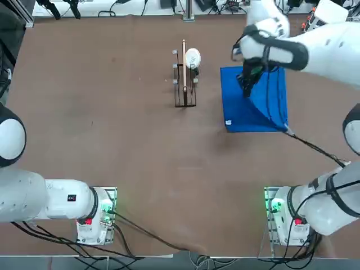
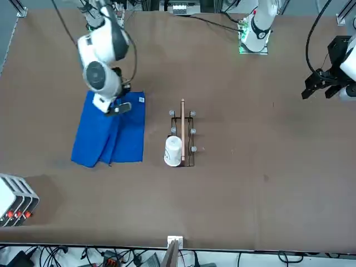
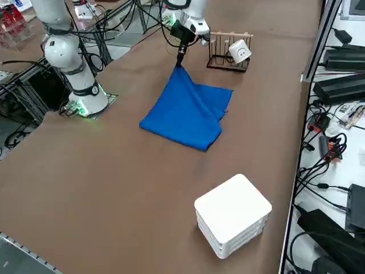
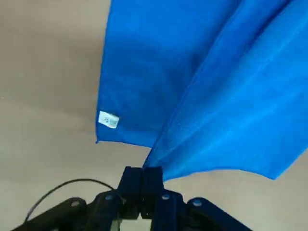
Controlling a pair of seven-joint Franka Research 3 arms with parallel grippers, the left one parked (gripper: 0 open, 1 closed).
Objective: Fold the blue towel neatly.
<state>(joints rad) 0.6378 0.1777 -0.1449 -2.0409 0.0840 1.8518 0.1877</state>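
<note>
The right hand (image 4: 140, 170) is closed, its fingertips (image 4: 153, 172) clamped on an edge of the blue towel (image 3: 188, 114) near one corner. It holds that part up off the brown surface (image 3: 114, 188), and the cloth slopes down from the grip in a raised, narrowing peak. The rest of the towel lies spread on the surface, on the robot's right side of the table and about midway to the far edge. A loose fold slants across the cloth from the pinched part, with one layer lying over another. A small white tag (image 4: 109, 119) shows at a corner of the flat part, on the side toward the rack and nearer the robot; the hand is apart from it.

To the robot's left of the towel, and apart from it, stands a dark wire rack (image 1: 185, 84) with a light wooden rod (image 1: 184, 62) along it. A white mug (image 3: 239, 51) sits tilted on the rack's side that faces the towel. On the other side of the towel, well apart from it, a stack of white square trays (image 3: 233, 214) stands on the surface. Past the far edge of the surface lie black power adapters (image 3: 342, 91) and tangled cables (image 3: 333, 151).
</note>
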